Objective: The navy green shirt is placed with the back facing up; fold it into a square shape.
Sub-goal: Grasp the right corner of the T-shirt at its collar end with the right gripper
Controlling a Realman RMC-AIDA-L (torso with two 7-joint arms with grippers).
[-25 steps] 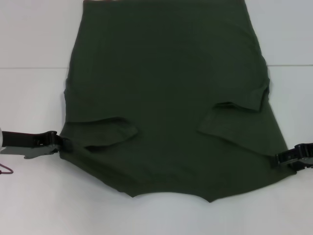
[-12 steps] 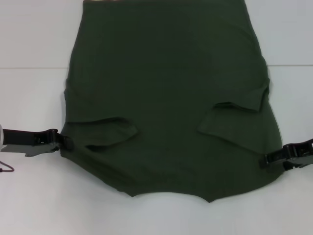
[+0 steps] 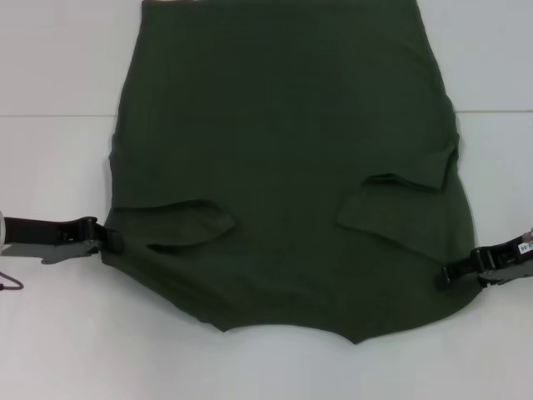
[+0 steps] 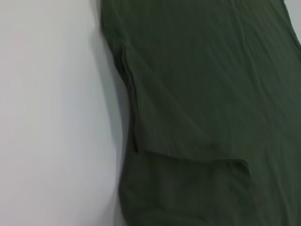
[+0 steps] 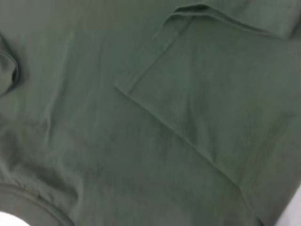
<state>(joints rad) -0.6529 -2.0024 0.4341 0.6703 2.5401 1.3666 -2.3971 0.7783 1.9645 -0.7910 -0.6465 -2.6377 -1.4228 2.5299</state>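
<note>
The navy green shirt (image 3: 283, 150) lies flat on the white table, collar end nearest me, both short sleeves (image 3: 187, 223) (image 3: 400, 200) folded in onto the body. My left gripper (image 3: 115, 242) sits low at the shirt's left edge beside the shoulder, its fingers pinched on the fabric. At the right edge, my right gripper (image 3: 445, 275) is closing on the fabric, which bends inward there. The left wrist view shows the shirt (image 4: 211, 94) and its side edge against the table. In the right wrist view the shirt (image 5: 141, 117) is all there is to see; neither wrist view shows fingers.
The white table (image 3: 50, 350) runs out on both sides and in front of the shirt. A thin red cable (image 3: 10, 286) lies by the left arm at the frame's left edge. The shirt's hem end runs past the top of the head view.
My right gripper has moved left, pushing the shirt's lower right edge inward. The left gripper crept slightly along the left edge.
</note>
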